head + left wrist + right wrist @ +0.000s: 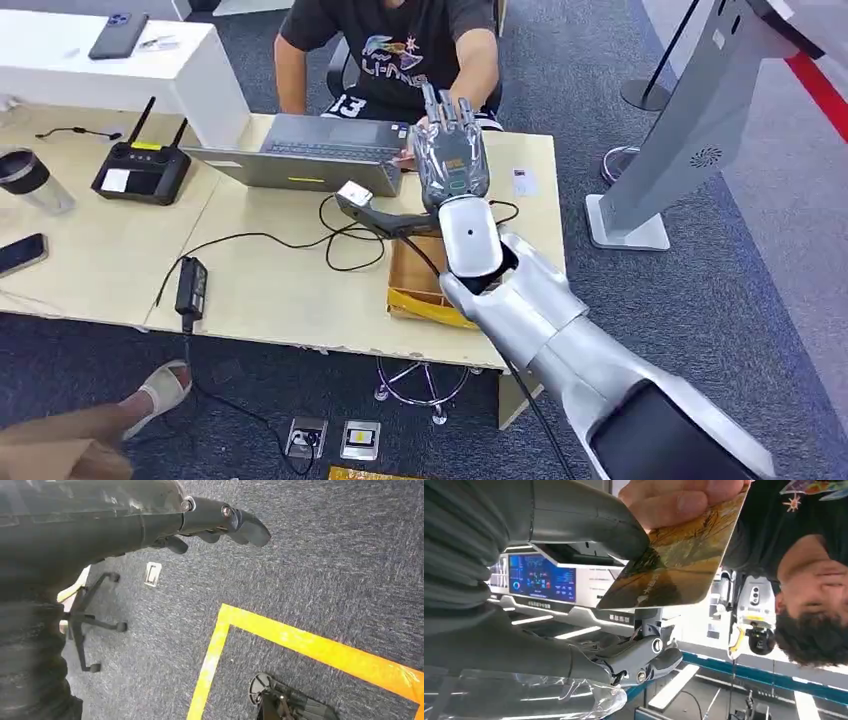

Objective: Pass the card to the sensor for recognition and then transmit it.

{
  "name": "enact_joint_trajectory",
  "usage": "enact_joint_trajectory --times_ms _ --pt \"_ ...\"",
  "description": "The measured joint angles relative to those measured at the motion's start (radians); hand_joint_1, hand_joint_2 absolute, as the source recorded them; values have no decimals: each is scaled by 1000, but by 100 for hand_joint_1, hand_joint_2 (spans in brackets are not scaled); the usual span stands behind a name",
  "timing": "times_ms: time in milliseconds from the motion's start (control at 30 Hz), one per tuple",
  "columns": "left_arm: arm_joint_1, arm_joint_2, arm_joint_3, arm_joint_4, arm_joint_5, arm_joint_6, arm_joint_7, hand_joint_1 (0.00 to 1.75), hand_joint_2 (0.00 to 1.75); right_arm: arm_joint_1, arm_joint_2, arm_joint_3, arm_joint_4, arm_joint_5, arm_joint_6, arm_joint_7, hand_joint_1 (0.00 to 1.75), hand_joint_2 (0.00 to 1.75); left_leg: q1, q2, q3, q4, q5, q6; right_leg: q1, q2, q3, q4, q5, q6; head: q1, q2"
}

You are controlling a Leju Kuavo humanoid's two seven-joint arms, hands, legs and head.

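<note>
Nearest you, the left hand (220, 522) is hanging low beside the body, over grey carpet and a yellow floor line (310, 647). Its fingers are lying loosely curled and holding nothing; I'd call it parked, kept out of the way while the other arm works.

Your right arm is reaching forward across the table (270, 290), palm raised, with the right hand (452, 150) standing upright just in front of the seated person (390, 45). From above, its fingers are pointing up and apart, and the card is hidden behind them.

In the right wrist view the card (679, 560) is sitting against the thick grey thumb (589, 517), which is pressing on its near corner, while the person's fingers (684, 500) are gripping its far edge. The darker robot fingers (649, 660) are lying apart from the card and not closing on it. So both parties are touching the card at once, which reads as a handover in progress. I can't tell whether your hand is really gripping it or only resting the thumb on it.

Beyond the hand, a laptop (300, 155) is sitting open on the table in front of the person. Your wrist camera (365, 205) is sticking out on its bracket just left of your wrist, probably the sensor meant by the task. Farther right, a grey kiosk (700, 120) is standing on the carpet.
</note>
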Motion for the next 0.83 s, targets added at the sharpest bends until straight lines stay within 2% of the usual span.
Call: enact_joint_trajectory --times_ms 133,267,400,467,633,700,833 --pt "0 -4 2 0 11 0 -17 0 175 0 7 3 22 3 -8 2 0 175 0 0 0 0 0 0 0 0 0 0 0 0 0 0" --pt "0 -8 4 1 13 0 -18 0 175 3 11 11 35 7 -55 -3 0 175 0 0 0 0 0 0 0 0 0 0 0 0 0 0" --pt "-1 -15 4 3 -17 0 42 0 175 17 8 8 22 12 -100 -18 0 175 0 0 1 0 0 0 0 1 0 0 0 0 0 0" --pt "-1 -16 4 3 -37 0 68 0 175 38 -5 -9 -21 16 -101 -28 0 175 0 1 1 0 0 0 0 1 0 0 0 0 0 0" --pt "1 -21 4 3 -84 1 71 0 175 156 -96 -84 -271 29 -34 -58 0 175 0 0 2 1 0 0 0 0 0 -1 0 0 0 0" --pt "2 -21 4 3 -99 1 48 0 175 208 -137 -118 -370 29 -29 -58 0 175 0 0 2 1 0 0 0 0 0 -1 0 0 -1 0" --pt "9 -20 4 3 -109 -2 -2 0 175 357 -255 -216 -602 -39 -47 -47 0 175 0 0 3 1 -1 0 0 0 1 -2 0 0 -1 0"
